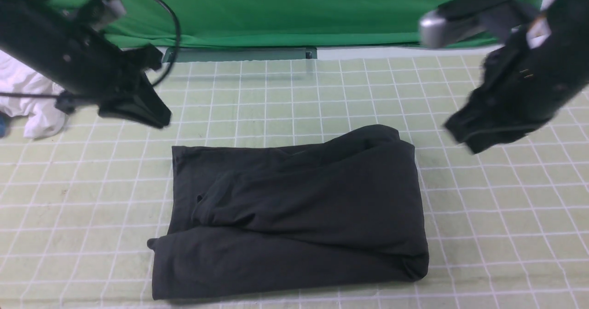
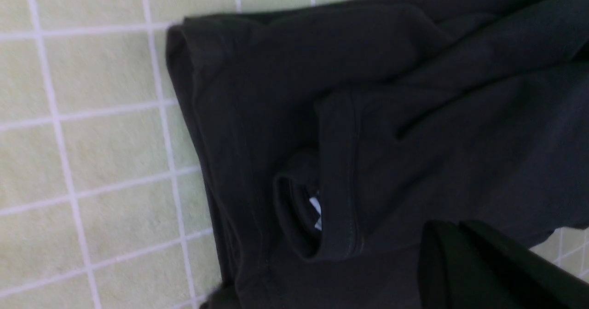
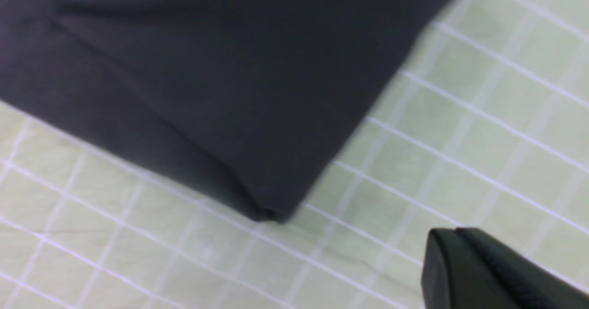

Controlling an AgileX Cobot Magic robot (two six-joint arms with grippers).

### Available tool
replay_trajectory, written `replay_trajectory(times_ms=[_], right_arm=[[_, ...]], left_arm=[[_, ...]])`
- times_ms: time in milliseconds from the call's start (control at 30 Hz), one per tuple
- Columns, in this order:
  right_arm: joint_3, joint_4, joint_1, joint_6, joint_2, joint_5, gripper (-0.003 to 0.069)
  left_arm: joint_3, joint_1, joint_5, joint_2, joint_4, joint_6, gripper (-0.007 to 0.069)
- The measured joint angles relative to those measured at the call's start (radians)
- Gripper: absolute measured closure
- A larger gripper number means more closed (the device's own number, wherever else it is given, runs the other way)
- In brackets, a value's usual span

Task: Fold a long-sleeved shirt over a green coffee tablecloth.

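Observation:
The long-sleeved shirt (image 1: 294,217) lies folded into a dark, roughly rectangular bundle on the green coffee tablecloth (image 1: 506,217). In the left wrist view the shirt (image 2: 368,115) shows its neckline and a bit of white label. The right wrist view catches one corner of the shirt (image 3: 221,78) on the tablecloth (image 3: 460,138). My left gripper (image 1: 158,118) hangs above the cloth beyond the shirt's far left corner, shut and empty. Raised off to the shirt's far right, my right gripper (image 1: 460,134) is also shut, with nothing in it. Both grippers, left (image 2: 453,228) and right (image 3: 448,235), have their jaws pressed together.
A deep-green drape (image 1: 294,9) hangs along the back. A white garment (image 1: 32,102) lies bunched at the left edge of the table. The checked cloth stretches open on both sides of the shirt.

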Motion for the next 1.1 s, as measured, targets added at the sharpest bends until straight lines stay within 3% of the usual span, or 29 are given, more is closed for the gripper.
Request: replay_trajectory(times_ms=[200,400,633,733,867,967,1100], right_arm=[[0.08,-0.038,-0.055,-0.076,-0.183,0.008,0.0661],[0.127,-0.095,-0.076,-0.088,-0.445,0.013,0.0662],[0.196,-0.095,-0.079,-0.057,-0.761,-0.03,0.0662],[0.312,-0.095,-0.079,-0.051,-0.924,-0.128,0.0662],[0.565,-0.076,-0.079,-0.064,-1.149,-0.409,0.0662],[0.77,0.016,-0.079,-0.124,-1.253,-0.646,0.0662],[0.905,0.121,-0.079,-0.2,-1.262,-0.801,0.0662]], left_arm=[[0.132,-0.093,-0.028,-0.051,0.007,-0.017,0.061],[0.248,-0.204,-0.208,-0.216,0.05,-0.062,0.061],[0.359,-0.233,-0.264,-0.394,0.082,-0.124,0.061],[0.418,-0.235,-0.31,-0.483,0.097,-0.133,0.061],[0.497,-0.235,-0.401,-0.596,0.132,-0.136,0.061],[0.542,-0.235,-0.456,-0.649,0.146,-0.136,0.061],[0.565,-0.235,-0.481,-0.673,0.148,-0.136,0.061]])
